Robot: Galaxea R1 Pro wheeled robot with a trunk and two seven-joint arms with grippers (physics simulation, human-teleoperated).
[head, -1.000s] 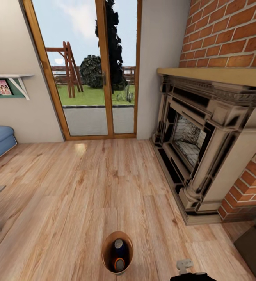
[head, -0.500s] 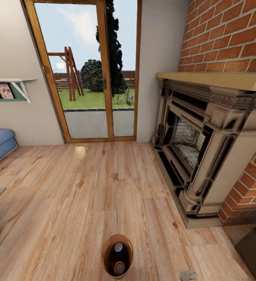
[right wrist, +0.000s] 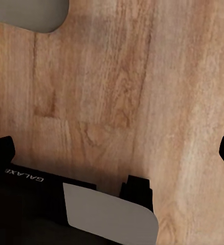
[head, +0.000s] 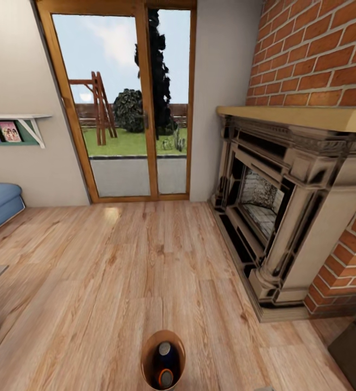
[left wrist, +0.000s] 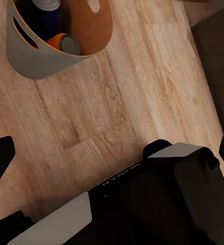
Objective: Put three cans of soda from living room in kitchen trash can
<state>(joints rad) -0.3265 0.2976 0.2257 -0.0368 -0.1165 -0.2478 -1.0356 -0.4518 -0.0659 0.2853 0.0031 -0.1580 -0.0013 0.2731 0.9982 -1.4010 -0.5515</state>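
- Head view puts the small round tapered bin with pale grey outside and tan-brown inside [head: 163,359] at the bottom centre of the frame, standing upright on the light wood plank floor [head: 118,271] directly in front of the robot.
- Inside it, a dark blue drink can with a silver top [head: 166,353] sits toward the far side and an orange drink can with a silver top [head: 165,377] toward the near side; a third can cannot be made out.
- Left wrist view has the same bin at the upper left of the frame, its grey wall [left wrist: 38,61] with a slot handle, the blue can [left wrist: 45,13] and the orange can [left wrist: 67,43] both tilted inside.
- Left gripper [left wrist: 114,158]: its dark fingertips sit at the far left and right edges of the frame, set wide apart with nothing between them.
- Right gripper [right wrist: 117,153]: its dark tips also stand wide apart at the frame edges, holding nothing; a grey curve of the bin's wall [right wrist: 30,15] shows at the upper left.
- Judged from both wrist views, the bin lies about straight ahead of the left gripper and to the left of the right one, with more of it in the left one's picture, so the left arm looks the readier one to take hold of it.
- Brick fireplace with a tan mantel [head: 286,206] fills the right side, glass doors with a wooden frame [head: 124,108] the upper middle; this is the living room, so carrying to the kitchen is not yet done.
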